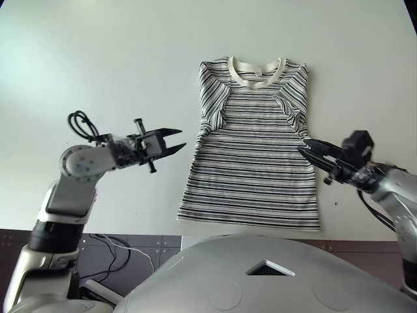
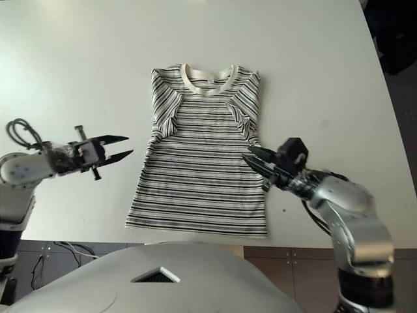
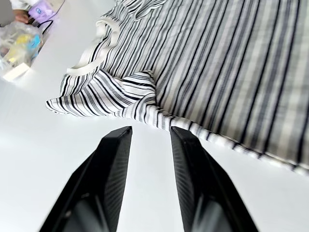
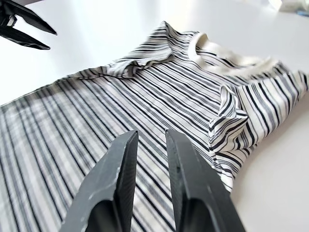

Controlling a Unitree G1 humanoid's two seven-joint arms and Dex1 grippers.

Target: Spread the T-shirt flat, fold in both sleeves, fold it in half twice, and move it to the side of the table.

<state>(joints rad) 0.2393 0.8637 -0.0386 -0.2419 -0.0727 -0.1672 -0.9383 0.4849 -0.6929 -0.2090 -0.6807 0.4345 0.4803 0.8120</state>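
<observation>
A black-and-white striped T-shirt (image 1: 254,150) with a cream collar (image 1: 256,73) lies flat on the white table (image 1: 98,59), collar away from me, both sleeves folded inward over the chest. My left gripper (image 1: 178,140) hovers open just left of the shirt's left edge, its fingers pointing at the folded left sleeve (image 3: 120,94). My right gripper (image 1: 305,147) sits open over the shirt's right edge, below the folded right sleeve (image 4: 231,121). Neither holds anything.
The table's front edge (image 1: 130,229) runs just below the shirt's hem. Cables (image 1: 111,251) hang below that edge at the left. Some small packets (image 3: 19,43) lie at the far side of the table. Bare tabletop surrounds the shirt.
</observation>
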